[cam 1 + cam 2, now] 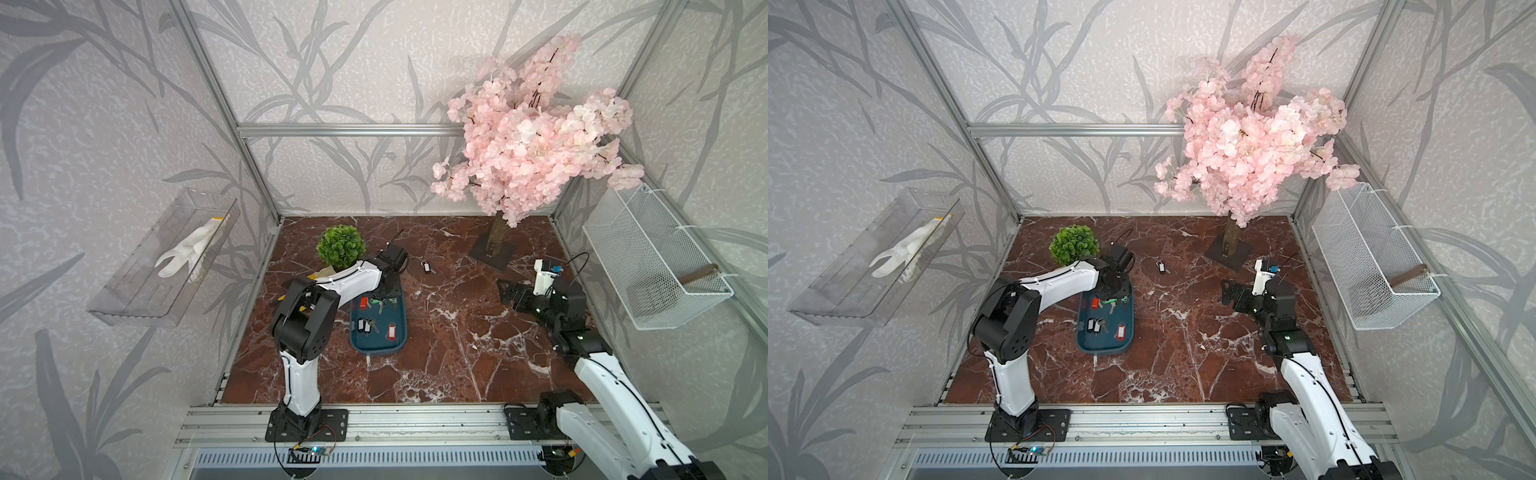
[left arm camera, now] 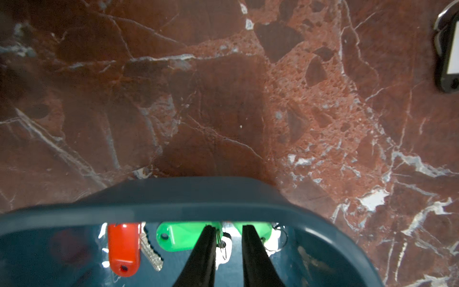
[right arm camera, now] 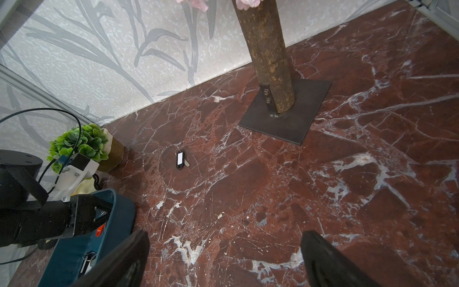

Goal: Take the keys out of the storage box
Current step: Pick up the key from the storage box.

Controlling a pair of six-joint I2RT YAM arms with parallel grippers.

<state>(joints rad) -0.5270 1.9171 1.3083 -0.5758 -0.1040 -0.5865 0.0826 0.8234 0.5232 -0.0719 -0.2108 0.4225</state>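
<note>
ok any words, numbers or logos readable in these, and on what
No readable text anywhere.
White label of the black-tagged key on the table: blank.
White labels on keys in the storage box: too small to read.
Green tag, red tag: no print showing.

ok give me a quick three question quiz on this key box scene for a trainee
1. True or false: the left claw hangs over bare table, clear of the storage box.
2. The one key lying on the table outside the box has which tag? A red, B green, C black with a white label.
3. Which claw stands wide open with nothing in it?
Key: 1 false, it reaches down into the box at the green tags. 2 C. 3 the right claw.
</note>
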